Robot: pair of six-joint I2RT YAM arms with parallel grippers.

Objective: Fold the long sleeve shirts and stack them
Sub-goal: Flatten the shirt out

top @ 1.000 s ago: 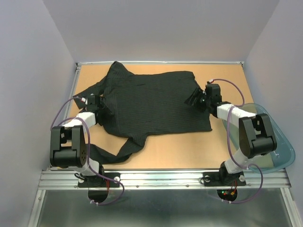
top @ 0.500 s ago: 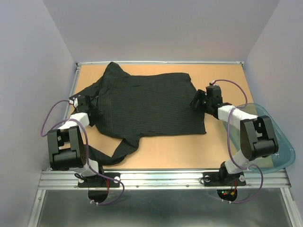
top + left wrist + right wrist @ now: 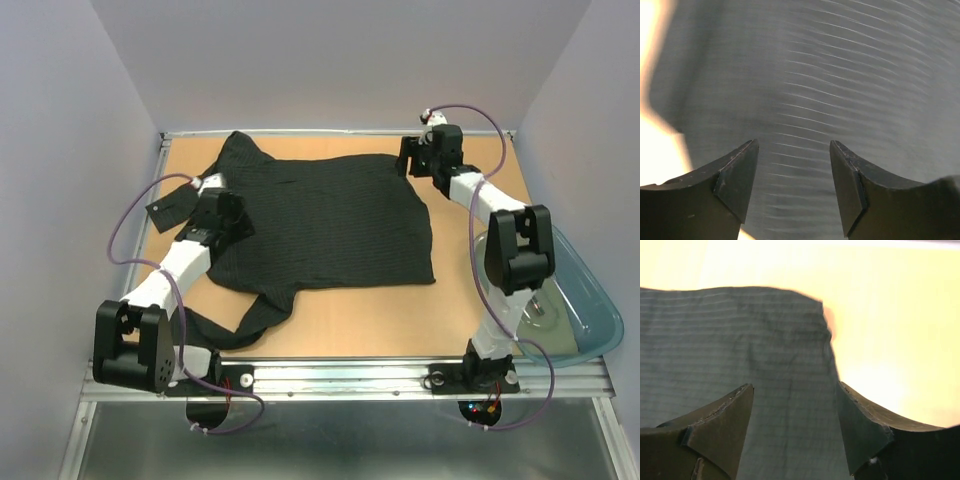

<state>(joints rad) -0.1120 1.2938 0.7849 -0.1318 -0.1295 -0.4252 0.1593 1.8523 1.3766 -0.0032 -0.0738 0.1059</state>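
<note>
Across the middle of the surface lies the black pinstriped shirt, spread flat, with one sleeve trailing toward the near left corner. The wrist views show the grips. The left hand hangs apart over striped cloth, toward the left edge, clamped on nothing. The right hand stands apart above the shirt's far right corner, with bare board beside it. Open board shows along the near and right edges. A clear tub sits past the right edge.
</note>
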